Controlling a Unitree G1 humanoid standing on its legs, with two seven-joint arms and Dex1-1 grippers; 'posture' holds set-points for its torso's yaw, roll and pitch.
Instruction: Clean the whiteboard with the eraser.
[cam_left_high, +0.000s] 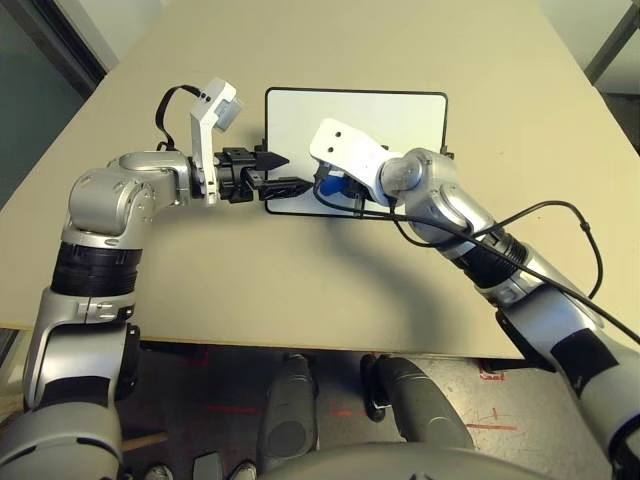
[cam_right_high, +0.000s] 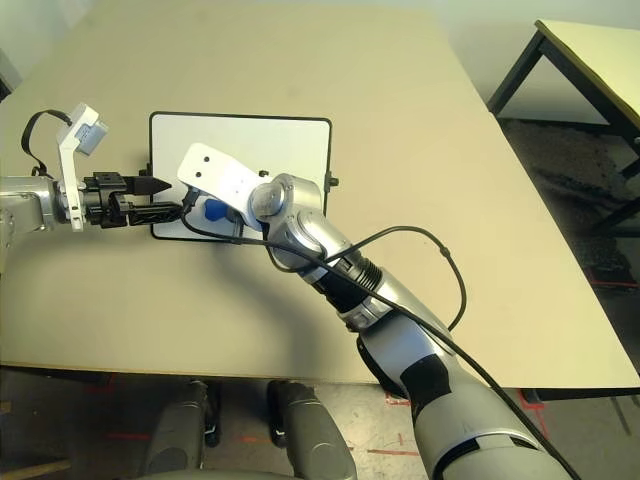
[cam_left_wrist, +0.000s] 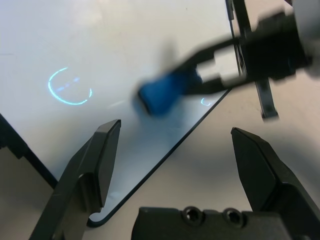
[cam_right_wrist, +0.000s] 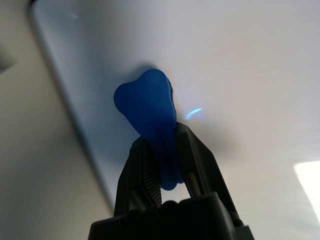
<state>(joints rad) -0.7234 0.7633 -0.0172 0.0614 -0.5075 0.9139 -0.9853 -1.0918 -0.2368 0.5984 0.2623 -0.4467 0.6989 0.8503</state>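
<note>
Clamped in the right end effector (cam_right_wrist: 162, 172), the blue eraser (cam_right_wrist: 147, 112) presses the whiteboard (cam_left_high: 390, 110) at the left end effector's (cam_left_wrist: 175, 150) three o'clock, whose fingers gape empty.

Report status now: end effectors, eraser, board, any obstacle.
Right end effector shut on eraser, at the board. Left end effector open at board's near left corner. Nothing in the way.
</note>
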